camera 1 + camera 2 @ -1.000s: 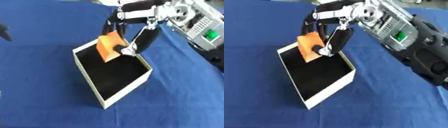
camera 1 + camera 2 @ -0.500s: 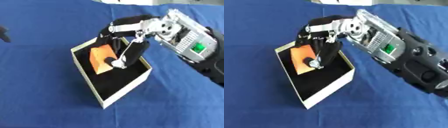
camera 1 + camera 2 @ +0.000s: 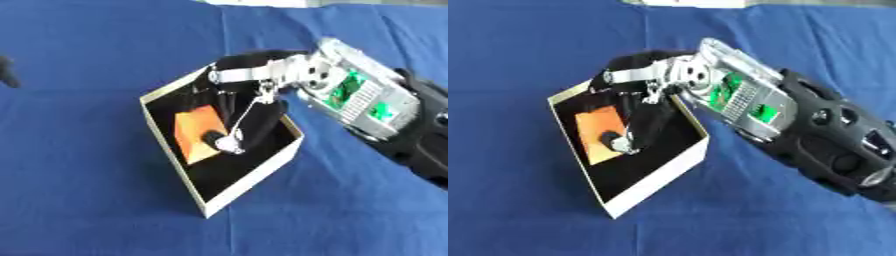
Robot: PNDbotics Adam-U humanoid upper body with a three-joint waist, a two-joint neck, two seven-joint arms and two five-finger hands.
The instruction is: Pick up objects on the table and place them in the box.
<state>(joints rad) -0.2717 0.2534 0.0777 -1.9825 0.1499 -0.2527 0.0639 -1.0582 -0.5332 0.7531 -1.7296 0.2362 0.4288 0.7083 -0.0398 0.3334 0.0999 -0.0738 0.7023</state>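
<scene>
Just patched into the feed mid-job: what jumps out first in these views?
The robot's black and silver right hand reaches down into the open white box with a black inside at the middle of the blue cloth table. Its fingers are at a chunky orange block lying in the box's left half. The left hand's dark tip is in view at the left edge.

Table cover (image 3: 79, 200): blue cloth, matt, lightly creased toward its far edge.
Box (image 3: 255, 179): pale card walls, matt; black matt lining inside.
Orange block (image 3: 194, 131): chunky, matt, smooth faces.
My right hand (image 3: 236, 135): black matt fingers, bright silver metal rods and joints; forearm shows glossy green circuit board under silver plate.
</scene>
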